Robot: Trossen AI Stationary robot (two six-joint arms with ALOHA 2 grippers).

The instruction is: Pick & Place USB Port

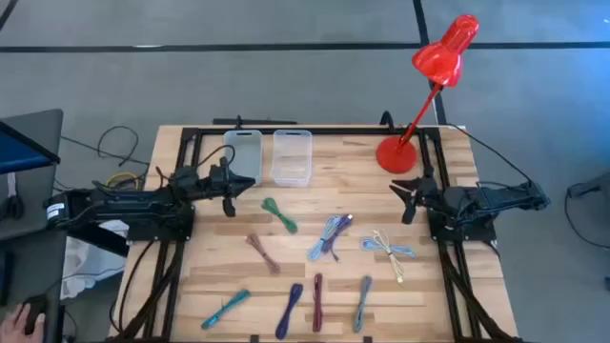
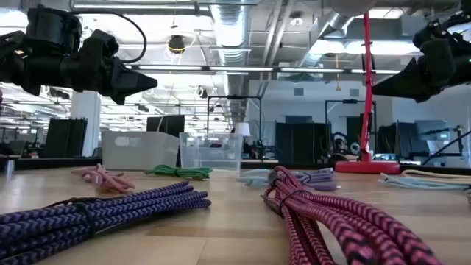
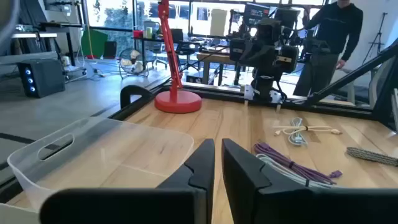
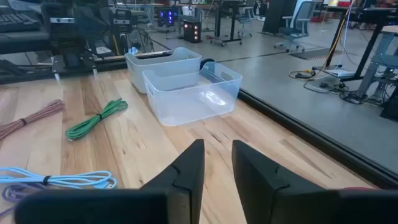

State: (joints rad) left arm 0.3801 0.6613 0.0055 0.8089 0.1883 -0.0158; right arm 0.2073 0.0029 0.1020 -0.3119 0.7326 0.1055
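Note:
Several bundled USB cables lie flat on the wooden table: a green one (image 1: 279,215), a pink one (image 1: 262,252), a purple-blue one (image 1: 330,234), a pale blue and cream one (image 1: 389,248), and teal (image 1: 226,307), purple (image 1: 290,307), magenta (image 1: 317,300) and grey-blue (image 1: 363,300) ones near the front edge. My left gripper (image 1: 229,195) (image 3: 218,163) hovers above the table's left side beside the bins, shut and empty. My right gripper (image 1: 404,198) (image 4: 217,167) hovers over the right side with a narrow gap between its fingers, holding nothing.
A cloudy grey plastic bin and a clear one stand side by side at the far edge. A red desk lamp has its base (image 1: 396,153) at the far right corner and leans over the far edge. A person (image 3: 336,28) stands beyond the table.

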